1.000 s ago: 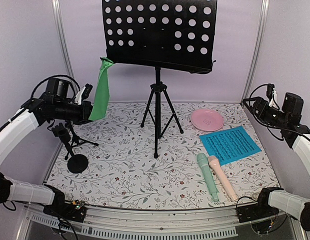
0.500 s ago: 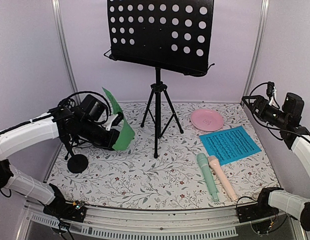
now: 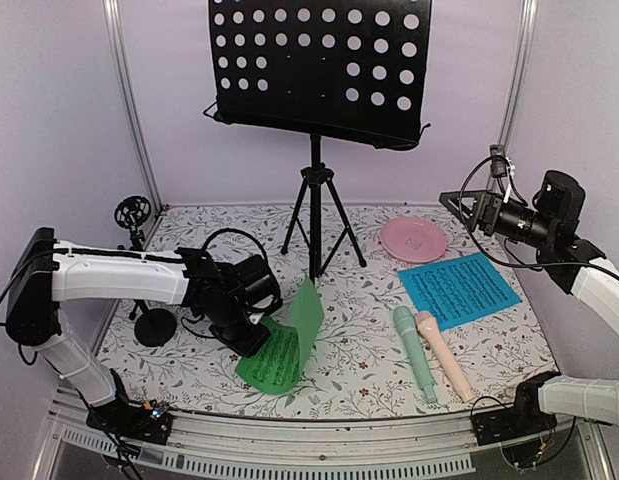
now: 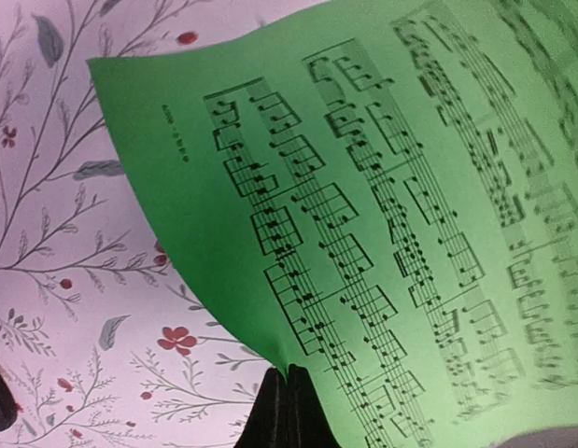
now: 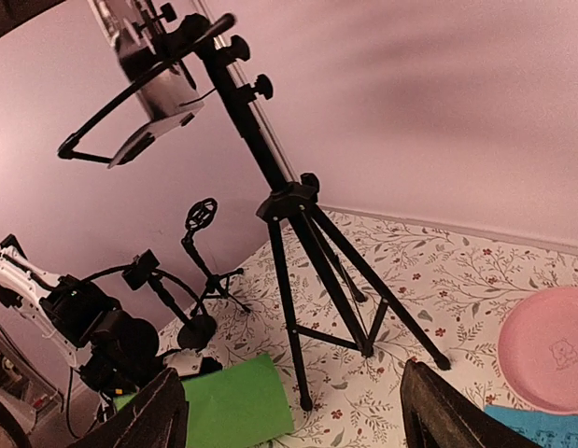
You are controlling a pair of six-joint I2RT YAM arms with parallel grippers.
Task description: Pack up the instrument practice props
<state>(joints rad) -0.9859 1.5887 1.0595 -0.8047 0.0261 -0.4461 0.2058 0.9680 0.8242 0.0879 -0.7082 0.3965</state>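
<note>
My left gripper [image 3: 257, 338] is shut on the edge of the green sheet-music page [image 3: 289, 342], which curls up from the cloth at the front centre; the page fills the left wrist view [image 4: 382, 215]. My right gripper [image 3: 467, 207] is open and empty, raised at the right, facing the black music desk [image 3: 319, 70] and its tripod [image 5: 307, 280]. The blue page [image 3: 459, 289] lies flat on the right. The mint-green microphone [image 3: 413, 353] and the pale-pink microphone [image 3: 444, 355] lie side by side below it. Two black mic supports [image 3: 152, 322] [image 3: 132, 215] stand at the left.
A round pink dish [image 3: 413, 240] sits behind the blue page. The floral cloth [image 3: 359, 300] covers the table. Purple walls and metal posts [image 3: 129, 100] close the back and sides. A metal rail [image 3: 319, 440] runs along the front edge.
My left arm has carried the green page from beside the music desk down and right to the front centre of the cloth. My right gripper has swung left toward the stand.
</note>
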